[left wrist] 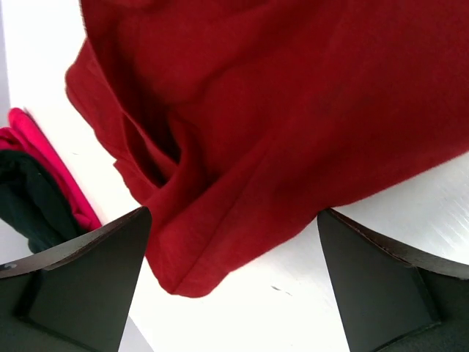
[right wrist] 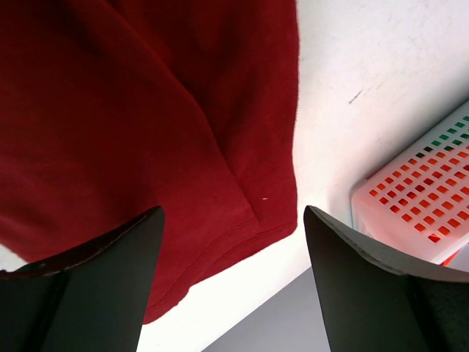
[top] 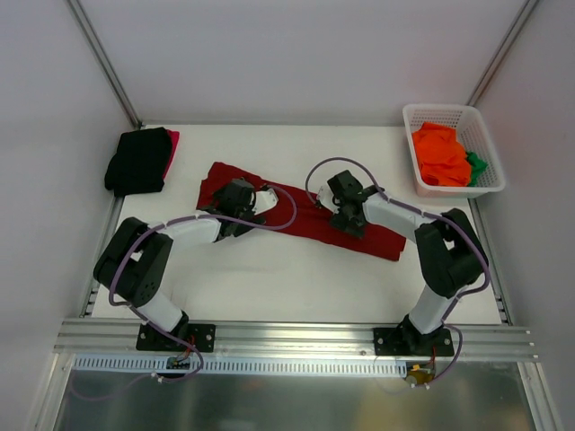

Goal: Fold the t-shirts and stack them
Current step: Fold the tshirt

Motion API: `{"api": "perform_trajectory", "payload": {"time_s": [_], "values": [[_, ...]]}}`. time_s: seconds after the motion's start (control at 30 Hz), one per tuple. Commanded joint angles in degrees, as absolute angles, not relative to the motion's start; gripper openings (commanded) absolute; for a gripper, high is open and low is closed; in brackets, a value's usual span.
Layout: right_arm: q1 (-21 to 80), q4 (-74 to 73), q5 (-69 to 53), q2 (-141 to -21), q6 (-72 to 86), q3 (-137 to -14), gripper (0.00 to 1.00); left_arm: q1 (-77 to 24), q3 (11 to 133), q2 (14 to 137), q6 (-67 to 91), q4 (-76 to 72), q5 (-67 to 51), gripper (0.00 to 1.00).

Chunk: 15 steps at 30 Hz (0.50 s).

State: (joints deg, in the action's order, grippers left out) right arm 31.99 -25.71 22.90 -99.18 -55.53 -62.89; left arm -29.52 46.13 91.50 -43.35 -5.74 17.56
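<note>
Shirt (top: 386, 241), dark red, spread lengthwise on table (top: 269, 278); my left gripper (left wrist: 234, 213) and my right gripper (right wrist: 233, 211) both wide open over it, empty.

The left arm (top: 135, 265) and right arm (top: 449, 251) share one build: bulky black joint housings joined by white tubular links, on black base plates (top: 175, 338). A thin lilac cable (top: 340, 161) loops along each. The left hand (left wrist: 234, 242) and right hand (right wrist: 233, 242) carry broad, dark, wedge-shaped fingers (left wrist: 88, 286)
</note>
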Motion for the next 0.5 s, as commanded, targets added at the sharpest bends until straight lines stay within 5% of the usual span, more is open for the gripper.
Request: {"api": "perform_trajectory", "payload": {"time_s": [0.0,0.47], "values": [[31.6,-23.2,25.2,-98.5,-57.2,-62.5,0.8,-29.3,47.4,91.7,-44.7,-9.9,19.7,0.99],[32.7,-28.8,19.9,-92.3,-62.8,-55.2,0.8,-26.0,54.9,105.6,-52.8,-14.4,28.6,0.99]]}}
